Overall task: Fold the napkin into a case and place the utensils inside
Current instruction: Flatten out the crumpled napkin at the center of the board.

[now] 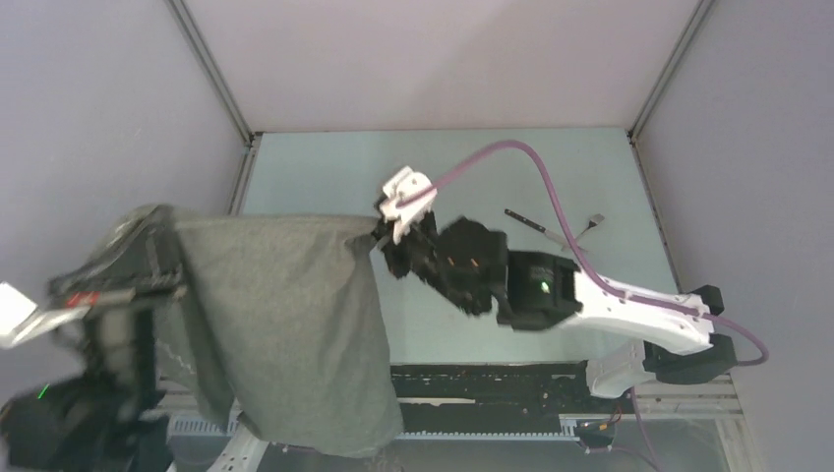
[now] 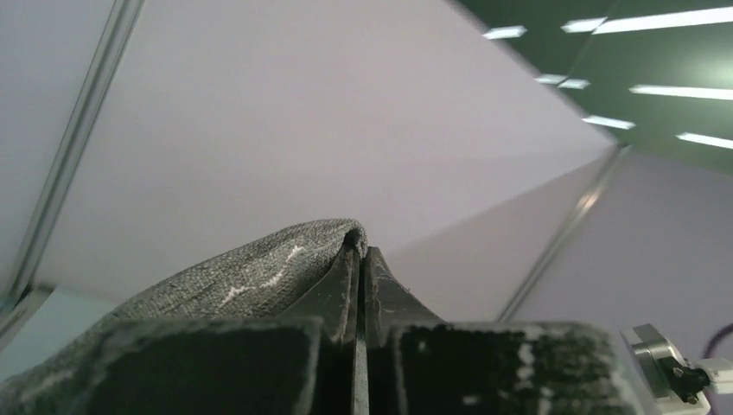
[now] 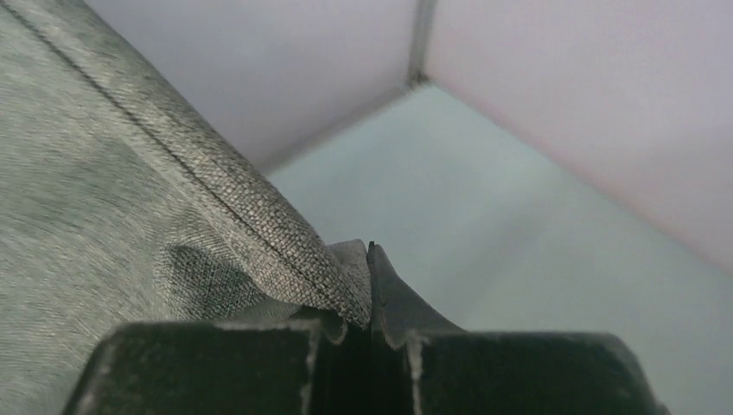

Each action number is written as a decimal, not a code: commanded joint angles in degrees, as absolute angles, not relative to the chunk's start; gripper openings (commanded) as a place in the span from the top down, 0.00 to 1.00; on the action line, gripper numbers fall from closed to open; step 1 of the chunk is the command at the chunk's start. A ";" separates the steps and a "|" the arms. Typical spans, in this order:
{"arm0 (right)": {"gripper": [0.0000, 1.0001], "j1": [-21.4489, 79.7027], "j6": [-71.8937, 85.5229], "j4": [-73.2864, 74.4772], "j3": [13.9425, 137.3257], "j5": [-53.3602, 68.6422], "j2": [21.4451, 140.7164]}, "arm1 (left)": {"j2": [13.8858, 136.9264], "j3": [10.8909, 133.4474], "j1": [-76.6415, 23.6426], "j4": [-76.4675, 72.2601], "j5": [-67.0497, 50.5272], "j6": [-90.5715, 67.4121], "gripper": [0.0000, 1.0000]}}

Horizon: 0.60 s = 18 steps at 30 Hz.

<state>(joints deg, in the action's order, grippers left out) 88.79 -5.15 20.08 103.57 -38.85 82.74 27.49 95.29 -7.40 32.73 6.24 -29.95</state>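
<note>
napkin held up in the air, hanging spread, left gripper clamped tight on its left top corner, right gripper pinched closed on its right top corner, table below napkin, knife and fork lying well right of napkin

the hanging napkin curtains the left half of the table; the far strip stays passable, with knife and fork lying right.

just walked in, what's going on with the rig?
Both arms hold the napkin up, spread between them: the left tool is shut on one end, the right tool on the opposite corner. No fold is made yet. The knife and fork lie on the table, clear of the napkin.
</note>
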 commanded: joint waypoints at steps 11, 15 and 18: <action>0.72 36.71 5.72 23.58 107.11 -1.01 113.40 | 79.62 71.95 -0.79 11.92 23.88 -38.75 0.58; 0.32 30.00 5.93 41.72 137.48 -10.72 136.34 | 109.83 105.11 4.59 38.13 21.75 -33.16 0.26; 0.26 26.53 8.36 60.48 156.34 -13.40 145.82 | 119.76 124.75 2.89 56.72 18.73 -25.95 0.26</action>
